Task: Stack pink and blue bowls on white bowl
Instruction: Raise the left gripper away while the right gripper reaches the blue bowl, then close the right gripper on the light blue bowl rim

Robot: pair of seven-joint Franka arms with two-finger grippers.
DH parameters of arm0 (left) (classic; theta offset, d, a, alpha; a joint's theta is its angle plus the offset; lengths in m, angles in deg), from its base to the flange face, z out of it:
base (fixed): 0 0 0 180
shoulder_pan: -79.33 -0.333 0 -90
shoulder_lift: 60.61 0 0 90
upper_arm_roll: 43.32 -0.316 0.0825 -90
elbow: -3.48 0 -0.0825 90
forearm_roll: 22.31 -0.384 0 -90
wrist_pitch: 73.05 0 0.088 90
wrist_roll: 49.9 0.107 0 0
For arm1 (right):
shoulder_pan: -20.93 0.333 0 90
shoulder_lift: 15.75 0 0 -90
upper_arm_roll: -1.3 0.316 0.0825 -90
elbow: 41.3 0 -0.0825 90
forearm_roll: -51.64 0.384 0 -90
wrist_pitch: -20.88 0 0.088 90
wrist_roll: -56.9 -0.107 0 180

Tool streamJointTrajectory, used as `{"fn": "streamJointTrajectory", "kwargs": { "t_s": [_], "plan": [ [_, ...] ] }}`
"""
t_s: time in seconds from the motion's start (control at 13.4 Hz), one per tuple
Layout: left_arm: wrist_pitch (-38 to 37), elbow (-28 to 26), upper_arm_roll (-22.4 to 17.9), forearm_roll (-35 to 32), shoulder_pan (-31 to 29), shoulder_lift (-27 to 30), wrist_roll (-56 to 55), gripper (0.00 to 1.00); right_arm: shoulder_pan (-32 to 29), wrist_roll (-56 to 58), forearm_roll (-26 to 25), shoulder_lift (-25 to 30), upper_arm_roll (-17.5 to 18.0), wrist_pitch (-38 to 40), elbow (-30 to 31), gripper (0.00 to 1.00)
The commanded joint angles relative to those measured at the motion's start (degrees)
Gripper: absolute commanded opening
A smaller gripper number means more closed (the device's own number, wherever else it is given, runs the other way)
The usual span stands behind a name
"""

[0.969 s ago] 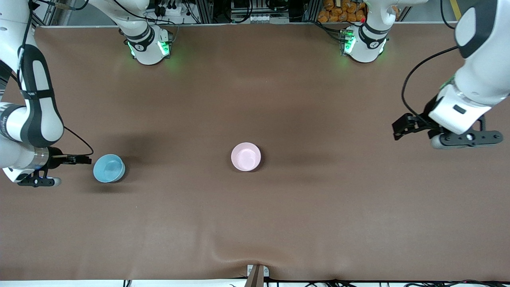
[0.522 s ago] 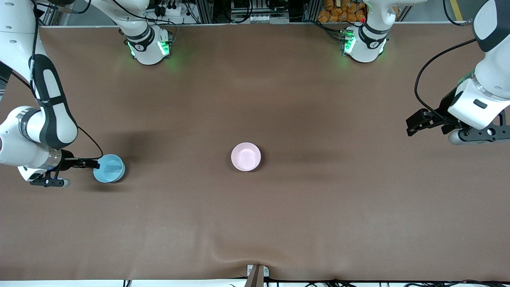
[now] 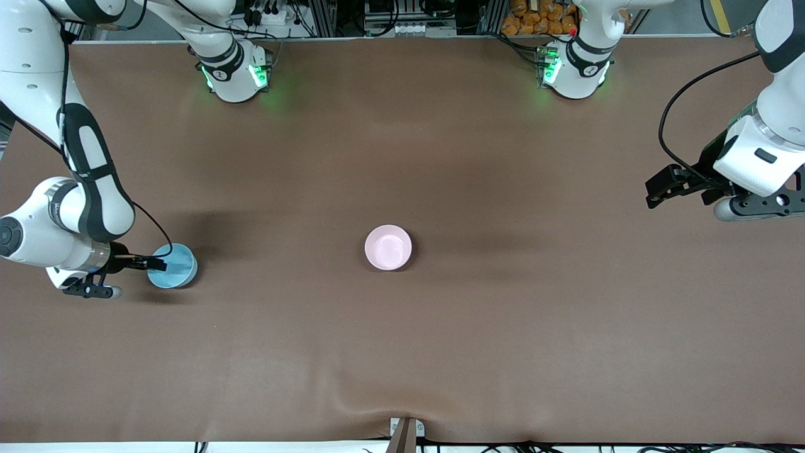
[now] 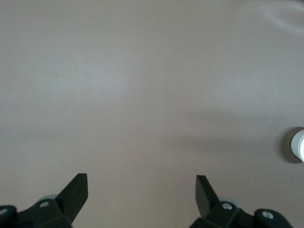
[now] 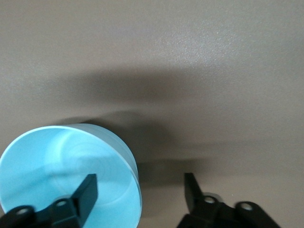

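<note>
The light blue bowl point(image 3: 175, 267) sits upright on the brown table toward the right arm's end. My right gripper point(image 3: 157, 263) is open and straddles its rim: in the right wrist view point(image 5: 140, 183) one finger is inside the blue bowl point(image 5: 61, 166) and the other is outside it. The pale pink bowl point(image 3: 388, 247) sits upright at the table's middle. No separate white bowl shows in the front view. My left gripper point(image 3: 656, 190) is open and empty in the air over bare table at the left arm's end; it also shows in the left wrist view point(image 4: 141, 183).
A small pale round thing point(image 4: 299, 145) shows at the edge of the left wrist view; I cannot tell which bowl it is. The brown table cover point(image 3: 440, 352) has a wrinkle near its front edge. Both arm bases stand along the table's back edge.
My right gripper has moved from beside the blue bowl to over its rim. My left arm has drawn back toward its end of the table. The bowls have not moved.
</note>
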Motion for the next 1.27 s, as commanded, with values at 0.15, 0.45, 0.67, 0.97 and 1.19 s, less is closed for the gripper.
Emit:
{"fn": "streamJointTrajectory", "kwargs": {
  "t_s": [0.15,0.45,0.67,0.97,1.19],
  "plan": [
    [-1.9,-1.2,0.5,-1.0,-0.5,1.9,0.4,1.00,-0.7,0.0,1.2,-0.1,0.6,-0.8,0.1,0.00],
    [-3.4,-1.1,0.4,-1.0,-0.7,2.3,0.4,1.00,-0.4,0.0,1.2,0.8,0.6,0.0,0.1,0.00],
    [-3.5,-1.1,0.4,-1.0,-1.4,2.4,0.6,1.00,0.4,-0.1,1.2,5.3,0.8,5.3,0.0,0.00],
    [-3.6,-1.1,0.4,-1.0,-1.9,2.6,0.7,1.00,4.2,-0.7,5.8,10.9,0.8,12.3,-0.1,0.00],
    [-5.3,-1.2,0.5,-1.0,-3.0,3.2,3.8,1.00,9.4,-6.2,7.4,14.1,0.8,13.2,0.1,0.00]
  ]
}}
